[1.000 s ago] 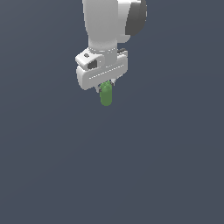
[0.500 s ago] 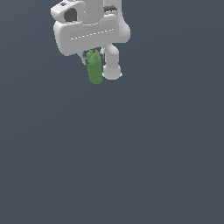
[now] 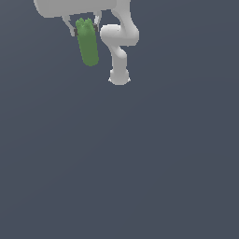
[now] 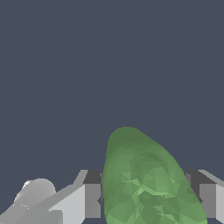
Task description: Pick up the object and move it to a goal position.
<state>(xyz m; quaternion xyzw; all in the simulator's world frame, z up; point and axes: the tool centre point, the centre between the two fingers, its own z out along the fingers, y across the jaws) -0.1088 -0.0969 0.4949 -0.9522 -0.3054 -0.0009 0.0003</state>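
The object (image 3: 87, 42) is a small matte green cylinder with a rounded lower end and a jagged, lumpy upper end. It hangs nearly upright from my white gripper (image 3: 85, 25) at the top of the exterior view, left of centre. The gripper is shut on its upper end, one finger on each side, and most of the gripper body is cut off by the picture's upper edge. In the wrist view the object (image 4: 144, 183) fills the space between the two fingers (image 4: 89, 199), reaching out beyond them.
A plain dark grey surface (image 3: 140, 163) fills both views. The arm's white links and base (image 3: 119, 51) stand just to the exterior view's right of the held object.
The gripper with the green object has moved up and towards the exterior view's left, and it looks larger now. It stays shut on the object throughout.
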